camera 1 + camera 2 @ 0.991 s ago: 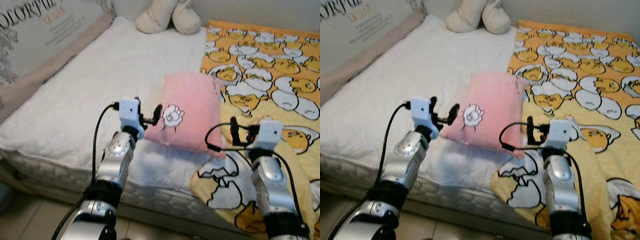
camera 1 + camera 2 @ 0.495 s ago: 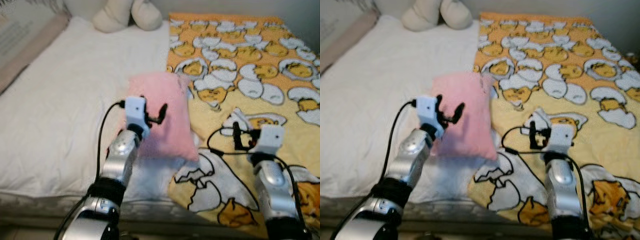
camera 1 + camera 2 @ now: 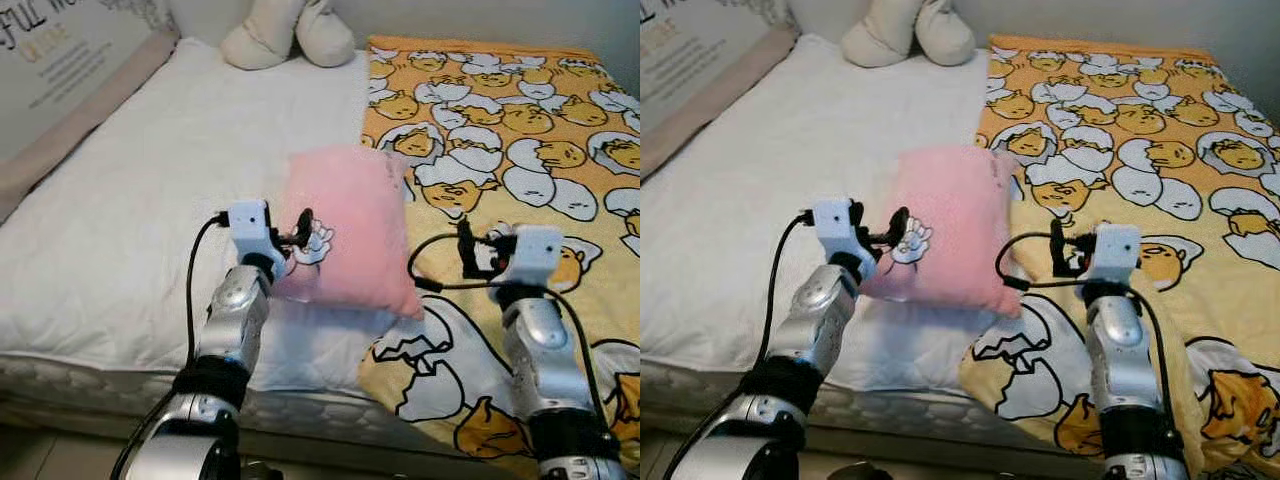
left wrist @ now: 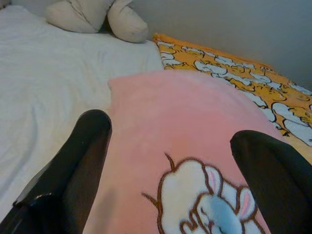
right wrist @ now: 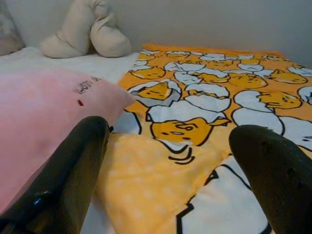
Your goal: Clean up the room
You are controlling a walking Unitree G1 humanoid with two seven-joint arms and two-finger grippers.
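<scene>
A pink pillow (image 3: 352, 222) with a white cartoon patch (image 3: 316, 243) lies on the bed, across the seam between the white mattress (image 3: 150, 200) and the yellow egg-print blanket (image 3: 520, 130). My left gripper (image 3: 292, 235) is open at the pillow's near left corner, right by the patch. In the left wrist view the fingers (image 4: 83, 161) spread wide over the pink fabric (image 4: 185, 112). My right gripper (image 3: 472, 252) is open too, just right of the pillow, over the blanket (image 5: 195, 131), holding nothing.
A beige plush toy (image 3: 285, 35) sits at the head of the bed by the wall. A printed board (image 3: 60, 60) leans along the mattress's left side. The bed's front edge (image 3: 300, 400) runs just in front of my arms.
The camera has swung left and right, shifting the whole picture. The left gripper stays open at the pillow's near left corner. The pillow and right gripper show no clear move.
</scene>
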